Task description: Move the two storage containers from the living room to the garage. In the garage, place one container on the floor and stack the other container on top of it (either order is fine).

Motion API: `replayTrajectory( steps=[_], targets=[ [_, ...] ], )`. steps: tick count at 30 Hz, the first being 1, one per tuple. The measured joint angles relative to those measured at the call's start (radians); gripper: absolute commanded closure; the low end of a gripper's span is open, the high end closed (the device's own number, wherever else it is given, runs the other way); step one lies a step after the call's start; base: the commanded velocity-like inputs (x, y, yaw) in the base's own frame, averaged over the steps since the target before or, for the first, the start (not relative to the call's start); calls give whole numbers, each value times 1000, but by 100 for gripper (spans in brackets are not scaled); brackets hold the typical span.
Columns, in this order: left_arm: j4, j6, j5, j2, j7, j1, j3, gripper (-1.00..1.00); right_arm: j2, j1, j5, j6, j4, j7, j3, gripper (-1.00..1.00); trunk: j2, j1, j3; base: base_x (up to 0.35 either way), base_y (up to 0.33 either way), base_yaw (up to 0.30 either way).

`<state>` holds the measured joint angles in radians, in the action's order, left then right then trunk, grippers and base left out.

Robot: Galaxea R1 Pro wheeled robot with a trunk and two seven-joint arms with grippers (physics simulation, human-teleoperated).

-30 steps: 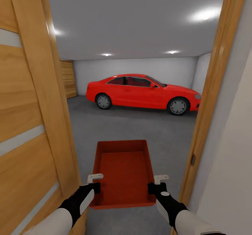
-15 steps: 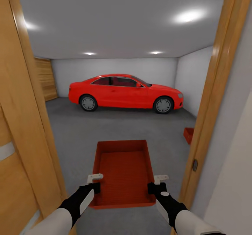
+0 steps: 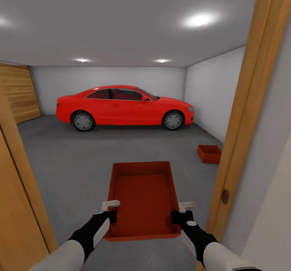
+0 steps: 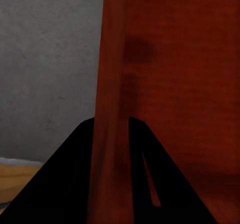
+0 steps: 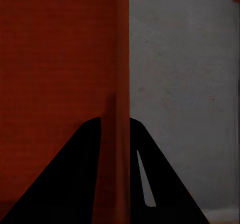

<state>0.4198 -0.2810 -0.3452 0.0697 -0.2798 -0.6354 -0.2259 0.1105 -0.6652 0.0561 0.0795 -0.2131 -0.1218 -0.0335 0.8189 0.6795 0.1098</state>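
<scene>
I hold an orange-red storage container [image 3: 143,198] level in front of me, above the dark grey garage floor [image 3: 81,158]. My left gripper [image 3: 110,211] is shut on its left wall [image 4: 112,83]. My right gripper [image 3: 180,212] is shut on its right wall [image 5: 120,83]. In both wrist views the thin red wall runs between the black fingers. A second storage container [image 3: 209,153] sits on the floor by the right wall, ahead and to my right.
I stand in a doorway: wooden door frame [image 3: 246,113] close on the right, open wooden door [image 3: 16,206] on the left. A red car [image 3: 123,107] is parked across the far side. A wooden garage door [image 3: 16,95] is at the back left.
The view has swung right: the door slid off to the left, the car shifted left, and the second container on the floor came fully into sight. My grip is unchanged.
</scene>
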Motion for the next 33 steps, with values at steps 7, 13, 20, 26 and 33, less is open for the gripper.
replayTrajectory(
  steps=[7,13,20,26,33],
  targets=[
    [1,-1,0,-6,9,0,1,100,6,0,0,0,0,-8,-2,100,0,0,0,94,72,-28],
    [1,-1,1,-5,8,0,1,100,5,0,0,0,0,-7,-1,100,0,0,0,4,3,-1],
    [1,0,-2,5,-9,0,-3,100,-5,0,0,1,0,8,2,100,0,0,0,0,0,0],
    [-1,3,0,-1,3,0,1,100,1,0,0,2,0,-2,-1,100,0,0,0,49,0,0],
    [-5,6,1,-5,12,0,4,100,6,0,0,2,0,-10,-4,100,0,0,0,268,0,0]
  ],
)
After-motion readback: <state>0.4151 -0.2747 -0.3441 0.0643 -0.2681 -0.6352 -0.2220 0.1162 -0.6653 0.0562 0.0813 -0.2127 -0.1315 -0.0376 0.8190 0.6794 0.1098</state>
